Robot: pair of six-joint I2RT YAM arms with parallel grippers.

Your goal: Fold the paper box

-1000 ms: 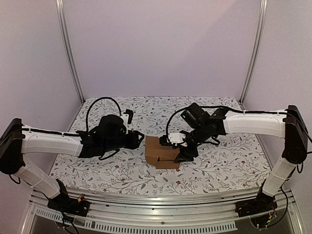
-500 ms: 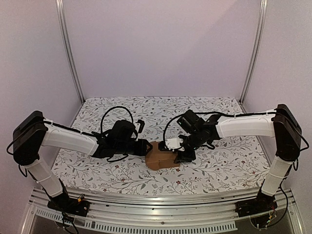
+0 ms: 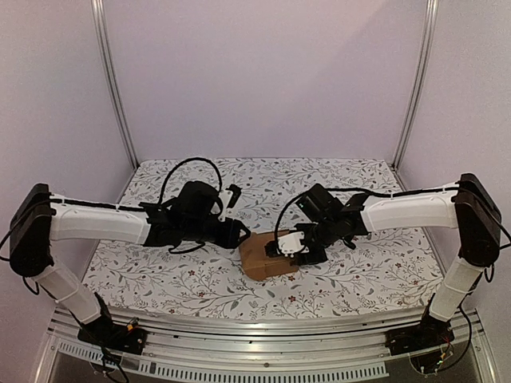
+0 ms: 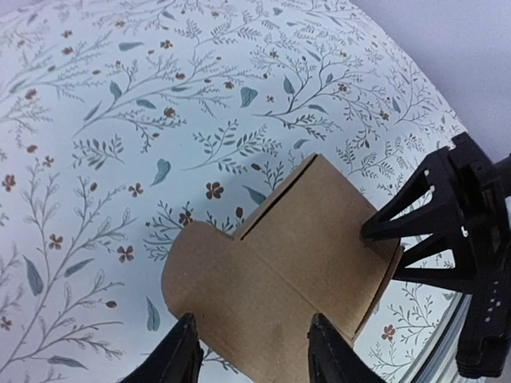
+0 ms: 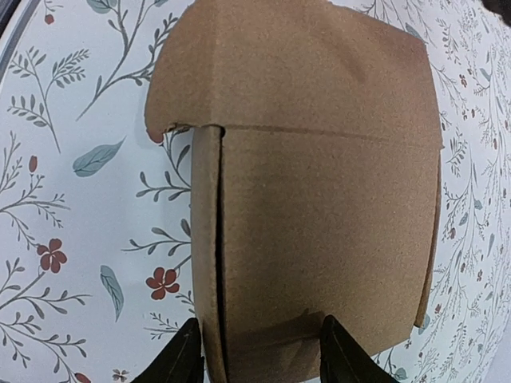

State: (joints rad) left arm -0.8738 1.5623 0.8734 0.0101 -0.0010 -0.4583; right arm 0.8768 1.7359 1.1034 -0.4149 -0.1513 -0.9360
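Note:
The paper box point(image 3: 266, 258) is a small brown cardboard box, partly folded, lying on the floral table between both arms. In the left wrist view the box point(image 4: 295, 255) shows a rounded flap at its lower left and a slit along one edge. My left gripper point(image 3: 239, 237) is open, and its fingertips point(image 4: 185, 351) sit over the near flap. My right gripper point(image 3: 289, 248) is partly closed at the box's right side. In the right wrist view the box point(image 5: 319, 159) fills the frame, with one finger point(image 5: 182, 355) at its left edge and the other over its face.
The floral tablecloth point(image 3: 367, 263) covers the table. Metal frame posts point(image 3: 116, 88) stand at the back corners and a metal rail point(image 3: 263, 323) runs along the near edge. The right gripper's black frame point(image 4: 459, 231) shows beside the box in the left wrist view.
The box has gone from standing tall with flaps up to lying lower and flatter. The left gripper has come in to its left side. The right gripper has dropped lower beside it.

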